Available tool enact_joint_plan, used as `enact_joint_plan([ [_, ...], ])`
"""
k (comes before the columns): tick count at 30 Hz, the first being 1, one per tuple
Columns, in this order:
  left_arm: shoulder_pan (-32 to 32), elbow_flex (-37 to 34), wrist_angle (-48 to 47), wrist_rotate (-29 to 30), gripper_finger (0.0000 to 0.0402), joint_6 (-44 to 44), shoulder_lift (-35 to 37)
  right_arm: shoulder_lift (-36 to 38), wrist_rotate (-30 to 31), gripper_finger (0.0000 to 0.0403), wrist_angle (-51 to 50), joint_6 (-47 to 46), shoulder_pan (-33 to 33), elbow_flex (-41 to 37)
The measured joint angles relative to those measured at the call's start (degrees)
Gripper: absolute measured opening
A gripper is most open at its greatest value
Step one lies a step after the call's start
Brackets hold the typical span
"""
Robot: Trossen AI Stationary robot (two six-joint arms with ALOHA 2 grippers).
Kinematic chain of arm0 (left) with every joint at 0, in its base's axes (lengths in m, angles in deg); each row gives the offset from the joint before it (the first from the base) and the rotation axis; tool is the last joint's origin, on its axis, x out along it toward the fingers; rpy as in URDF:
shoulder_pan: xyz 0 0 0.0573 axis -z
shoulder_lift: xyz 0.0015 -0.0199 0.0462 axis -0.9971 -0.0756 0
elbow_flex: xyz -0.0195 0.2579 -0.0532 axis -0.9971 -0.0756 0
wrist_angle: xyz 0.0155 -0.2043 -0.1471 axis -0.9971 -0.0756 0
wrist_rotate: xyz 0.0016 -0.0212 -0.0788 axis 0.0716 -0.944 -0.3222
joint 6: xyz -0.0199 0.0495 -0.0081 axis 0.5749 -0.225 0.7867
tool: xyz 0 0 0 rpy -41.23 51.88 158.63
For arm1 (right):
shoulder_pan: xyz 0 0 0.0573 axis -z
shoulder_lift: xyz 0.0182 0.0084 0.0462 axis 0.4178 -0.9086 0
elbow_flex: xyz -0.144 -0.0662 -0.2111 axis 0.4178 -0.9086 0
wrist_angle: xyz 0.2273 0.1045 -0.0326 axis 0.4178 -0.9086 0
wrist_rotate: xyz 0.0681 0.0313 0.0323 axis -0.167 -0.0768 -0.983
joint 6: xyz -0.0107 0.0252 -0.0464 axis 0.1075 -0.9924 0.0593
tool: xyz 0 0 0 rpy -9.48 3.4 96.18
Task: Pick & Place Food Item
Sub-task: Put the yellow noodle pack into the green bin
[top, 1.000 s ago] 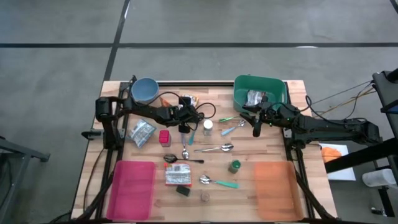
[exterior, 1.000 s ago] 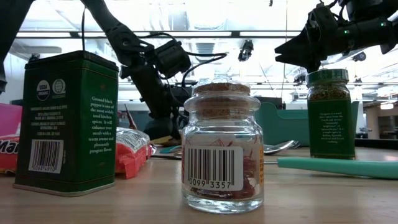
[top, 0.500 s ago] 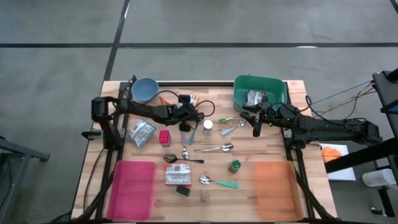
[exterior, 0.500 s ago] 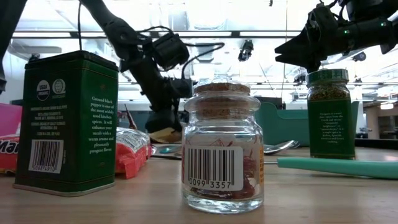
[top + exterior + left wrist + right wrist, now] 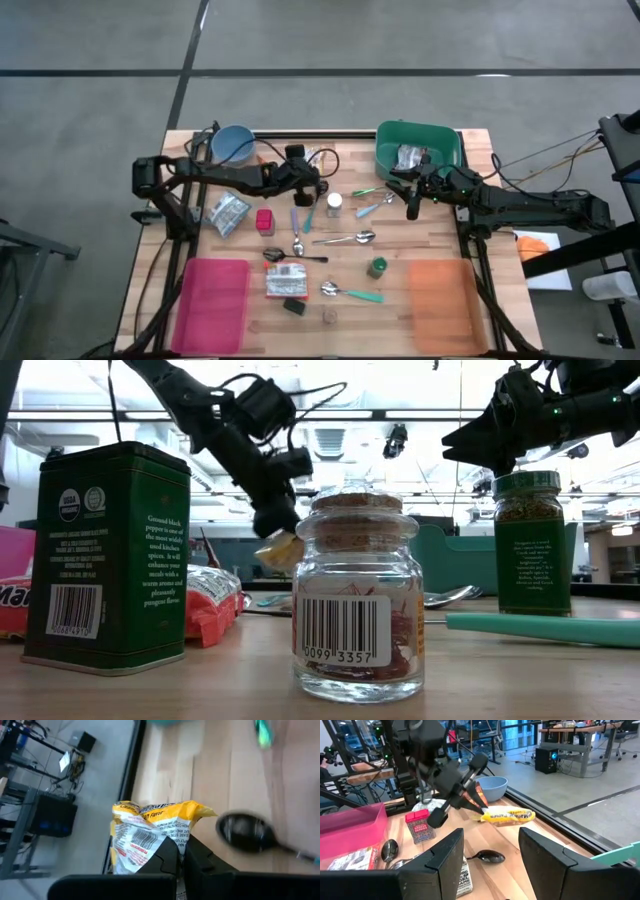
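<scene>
Near the desk's (image 5: 430,250) far edge, left of middle: left pincer (image 5: 312,184) clamped on one end of a yellow snack packet (image 5: 150,832), lifted clear of the desk, long axis roughly level. Further right, beside the green bin (image 5: 417,145): right pincer (image 5: 411,207) hovering with fingers apart, holding nothing.

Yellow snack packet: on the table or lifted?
Lifted. The left gripper is shut on the yellow packet, which hangs clear of the table in the right wrist and low views.
</scene>
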Motion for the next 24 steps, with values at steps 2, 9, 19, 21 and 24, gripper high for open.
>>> enact_joint_plan([
  [2, -0.01, 0.0, 2.62, -1.77, 0.0001, 0.46, 0.3, 0.0, 0.01, 0.0187, 0.0, 0.09, 0.02, 0.0],
  [9, -0.1, 0.0, 11.9, -7.5, 0.0001, 1.88, 0.89, 0.02, 0.0, 0.0187, 0.0, -0.04, 0.02, 0.0],
  [19, -0.27, 0.0, 25.98, -15.3, 0.0001, 4.03, 0.79, 0.02, 0.0, 0.0187, 0.0, -0.03, 0.02, 0.0],
  [21, -0.53, 0.0, 29.28, -17.29, 0.0001, 6.19, 0.53, 0.02, 0.0, 0.0187, 0.0, 0.09, 0.02, 0.0],
  [24, -1.04, 0.0, 33.57, -19.6, 0.0001, 10.23, -0.25, 0.02, 0.01, 0.0187, -0.01, 0.01, 0.02, 0.0],
])
